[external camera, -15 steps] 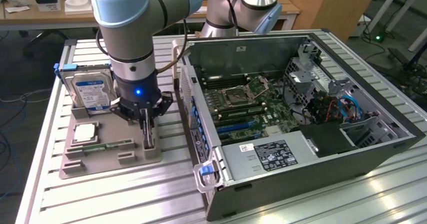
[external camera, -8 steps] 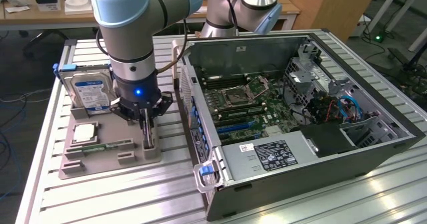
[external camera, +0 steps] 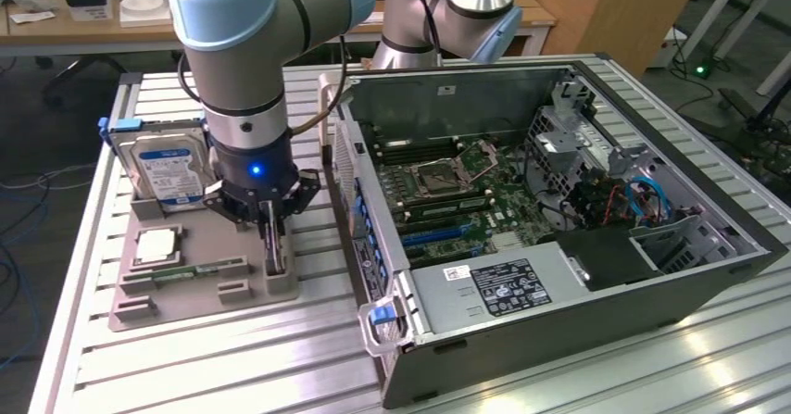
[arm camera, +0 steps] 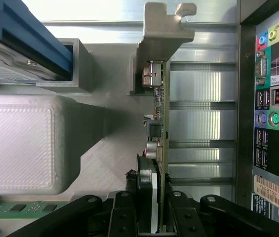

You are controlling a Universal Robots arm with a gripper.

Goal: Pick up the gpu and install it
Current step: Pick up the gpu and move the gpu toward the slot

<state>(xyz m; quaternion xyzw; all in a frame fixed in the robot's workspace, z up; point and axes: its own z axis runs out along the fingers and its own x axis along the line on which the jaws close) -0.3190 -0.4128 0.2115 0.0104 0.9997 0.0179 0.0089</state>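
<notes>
In the exterior view, left of centre, the black pincer (external camera: 270, 233) is straddling the thin dark gpu (external camera: 277, 264) card standing on edge in the grey moulded tray (external camera: 185, 294), so the pickup is seemingly under way. In the wrist view the pincer (arm camera: 153, 200) is sitting close on both faces of the gpu (arm camera: 162, 118), clamping or not I cannot tell; lifting is calling for a firm, square hold.

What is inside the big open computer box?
A green circuit board with blue slots, a grey power box with a label, and blue cables. Whatever lies under the power box and the black cover beside it is hidden.
</notes>
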